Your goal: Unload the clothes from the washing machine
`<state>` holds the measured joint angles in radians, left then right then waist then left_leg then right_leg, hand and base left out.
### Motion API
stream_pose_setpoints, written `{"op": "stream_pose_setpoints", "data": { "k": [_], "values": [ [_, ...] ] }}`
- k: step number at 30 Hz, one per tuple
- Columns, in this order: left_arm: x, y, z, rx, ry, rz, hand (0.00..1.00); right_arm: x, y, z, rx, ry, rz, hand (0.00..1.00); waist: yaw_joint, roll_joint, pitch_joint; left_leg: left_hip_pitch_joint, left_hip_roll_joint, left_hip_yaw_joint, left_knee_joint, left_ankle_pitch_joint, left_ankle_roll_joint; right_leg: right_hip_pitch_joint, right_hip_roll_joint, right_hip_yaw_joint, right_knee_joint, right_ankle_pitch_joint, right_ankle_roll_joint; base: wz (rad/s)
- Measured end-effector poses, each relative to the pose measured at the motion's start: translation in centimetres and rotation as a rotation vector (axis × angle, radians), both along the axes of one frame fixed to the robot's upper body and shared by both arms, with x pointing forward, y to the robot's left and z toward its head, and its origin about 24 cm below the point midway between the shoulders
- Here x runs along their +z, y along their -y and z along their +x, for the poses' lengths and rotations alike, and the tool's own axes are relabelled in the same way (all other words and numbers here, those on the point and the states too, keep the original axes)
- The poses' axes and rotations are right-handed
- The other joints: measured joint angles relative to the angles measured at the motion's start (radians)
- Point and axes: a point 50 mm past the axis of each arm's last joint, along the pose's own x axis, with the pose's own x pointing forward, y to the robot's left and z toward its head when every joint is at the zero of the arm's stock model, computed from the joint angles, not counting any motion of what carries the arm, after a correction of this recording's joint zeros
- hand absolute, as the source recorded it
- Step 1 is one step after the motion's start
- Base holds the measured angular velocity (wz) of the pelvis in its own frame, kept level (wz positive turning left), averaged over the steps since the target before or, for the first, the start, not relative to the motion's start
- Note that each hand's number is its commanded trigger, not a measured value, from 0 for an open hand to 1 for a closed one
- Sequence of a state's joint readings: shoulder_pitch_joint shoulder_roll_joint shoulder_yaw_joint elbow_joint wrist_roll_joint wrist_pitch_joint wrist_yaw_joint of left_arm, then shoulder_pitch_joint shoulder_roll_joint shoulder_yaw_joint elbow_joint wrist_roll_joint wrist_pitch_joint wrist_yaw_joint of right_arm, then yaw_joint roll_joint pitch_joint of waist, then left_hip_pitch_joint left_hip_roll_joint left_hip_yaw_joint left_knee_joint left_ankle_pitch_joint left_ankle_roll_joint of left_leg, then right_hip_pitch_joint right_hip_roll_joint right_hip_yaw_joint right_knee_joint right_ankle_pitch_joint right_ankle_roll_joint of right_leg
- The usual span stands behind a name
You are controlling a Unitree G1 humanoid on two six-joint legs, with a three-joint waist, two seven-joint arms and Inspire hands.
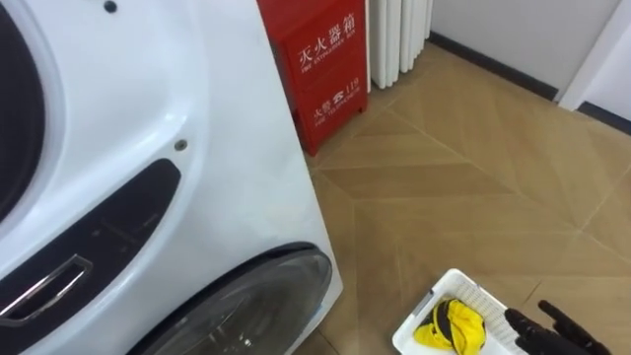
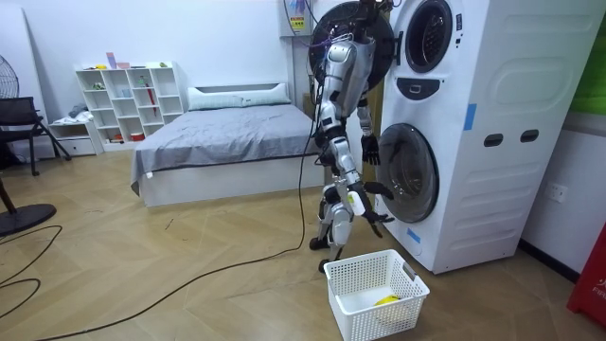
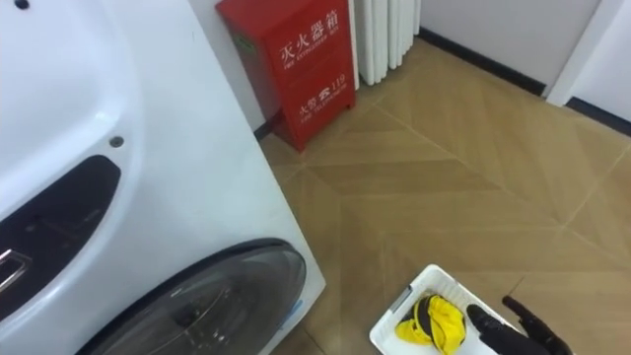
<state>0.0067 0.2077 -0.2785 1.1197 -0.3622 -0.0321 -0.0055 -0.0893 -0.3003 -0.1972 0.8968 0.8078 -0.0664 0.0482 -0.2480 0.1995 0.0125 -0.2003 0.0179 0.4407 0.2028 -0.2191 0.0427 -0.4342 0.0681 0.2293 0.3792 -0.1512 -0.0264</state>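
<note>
The white stacked washing machine (image 1: 197,128) fills the left, and the robot stands close in front of it. Its lower round glass door (image 1: 256,306) is closed; in the room view the upper round door (image 2: 352,33) stands swung open. A yellow garment (image 1: 454,325) lies in the white basket (image 1: 463,286) on the floor at the lower right. My right hand (image 1: 552,323) reaches in from the lower right with straight dark fingers, just beside the basket and holding nothing. My left hand (image 2: 369,149) hangs relaxed near the lower door (image 2: 409,175).
A red cabinet (image 1: 317,59) stands against the wall right of the machine, with a white radiator (image 1: 399,35) beyond it. Wooden floor (image 1: 473,177) spreads to the right. Behind the robot are a bed (image 2: 218,142) and a white shelf (image 2: 128,99).
</note>
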Motion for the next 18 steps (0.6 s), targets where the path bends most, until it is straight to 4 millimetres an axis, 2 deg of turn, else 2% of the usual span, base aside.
{"op": "stream_pose_setpoints", "data": {
  "k": [5, 13, 14, 16, 17, 18],
  "values": [
    [0.0, -0.1, 0.0, 0.005, 0.001, 0.01, 0.0, 0.1, 0.0, 0.0, -0.013, 0.015, 0.018, 0.0, 0.007, 0.0, -0.0004, 0.009, 0.0, -0.011, -0.001, 0.0, 0.0, 0.015, -0.012, -0.045, -0.004, 0.0, -0.001, 0.08],
    [0.0, -0.1, -0.2, 0.009, -0.003, 0.014, 0.0, -0.5, 0.0, -1.0, 0.0, -0.008, 0.019, 0.0, 0.014, 0.0, -0.0006, 0.039, -0.004, -0.022, -0.006, 0.0, 0.0, 0.051, -0.019, -0.056, -0.017, -0.006, -0.002, 0.04],
    [0.0, -0.2, -0.3, 0.009, -0.004, 0.014, 0.0, -0.5, 0.0, -1.2, 0.003, -0.015, 0.015, 0.0, 0.012, -0.001, -0.0007, 0.04, -0.005, -0.034, -0.006, 0.0, 0.0, 0.056, -0.021, -0.064, -0.016, -0.006, -0.002, 0.2],
    [-0.1, -0.1, -0.5, 0.01, -0.005, 0.013, 0.0, -0.9, 0.2, -2.0, -0.007, -0.038, 0.014, 0.0, 0.015, -0.005, 0.0013, 0.056, -0.002, -0.042, -0.008, 0.0, 0.0, 0.083, -0.025, -0.089, -0.022, -0.008, -0.005, 0.27],
    [-0.1, -0.1, -0.9, 0.014, -0.006, 0.009, 0.0, -1.2, 0.1, -2.5, -0.016, -0.052, 0.016, 0.0, 0.014, -0.015, 0.0032, 0.073, -0.002, -0.05, -0.01, 0.0, 0.0, 0.104, -0.028, -0.102, -0.027, -0.013, -0.007, 0.27],
    [-0.2, 0.0, -1.5, 0.016, -0.011, 0.004, 0.0, -1.4, 0.1, -3.1, -0.024, -0.068, 0.017, 0.0, 0.014, -0.019, 0.0017, 0.092, -0.002, -0.068, -0.016, 0.001, -0.002, 0.13, -0.029, -0.114, -0.039, -0.015, -0.009, 0.31]
  ]
}}
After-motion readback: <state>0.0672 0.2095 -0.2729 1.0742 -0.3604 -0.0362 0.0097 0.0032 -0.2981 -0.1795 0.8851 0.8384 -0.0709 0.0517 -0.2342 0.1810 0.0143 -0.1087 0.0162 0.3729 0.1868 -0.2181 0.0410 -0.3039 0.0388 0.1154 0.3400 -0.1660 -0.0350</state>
